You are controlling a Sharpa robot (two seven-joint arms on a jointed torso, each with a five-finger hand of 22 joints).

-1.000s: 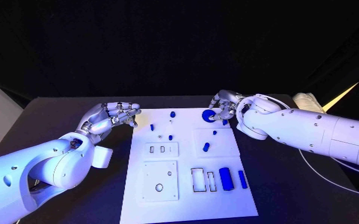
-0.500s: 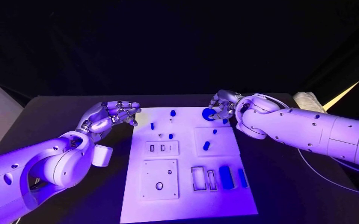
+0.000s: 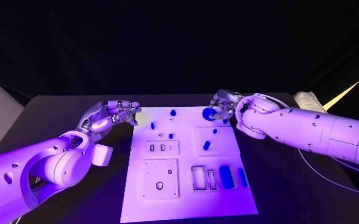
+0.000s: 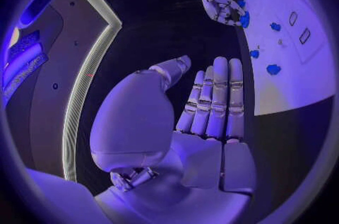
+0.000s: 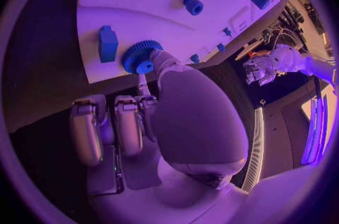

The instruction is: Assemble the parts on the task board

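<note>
Nearest the robot on the white task board (image 3: 187, 203), two blue bars lie side by side at the right: a wide one (image 3: 225, 177) and a slim one (image 3: 243, 177), both with long axes running near-to-far. Just left of them sit two empty rectangular slots (image 3: 203, 178), same direction. Left again, a square plate (image 3: 160, 179) with an oval hole.

Mid-board, one blue peg (image 3: 206, 145) lies on the right-hand square, its long axis near-to-far with a slight tilt. Left of it, a small plate with three short slots (image 3: 162, 148).

Farther up, several small blue pieces are scattered; too small to count surely, though one (image 3: 173, 113) stands near the far edge.

At the far right corner, the right hand (image 3: 221, 107) touches a blue gear (image 3: 208, 113) (image 5: 141, 56); whether it is truly gripped, I cannot tell. A small blue block (image 5: 108, 43) sits just beside it.

The left hand (image 3: 112, 114) (image 4: 205, 116) hovers over the black worktop (image 3: 45, 125) beside the board's far left corner, holding nothing, fingers straight and side by side.
</note>
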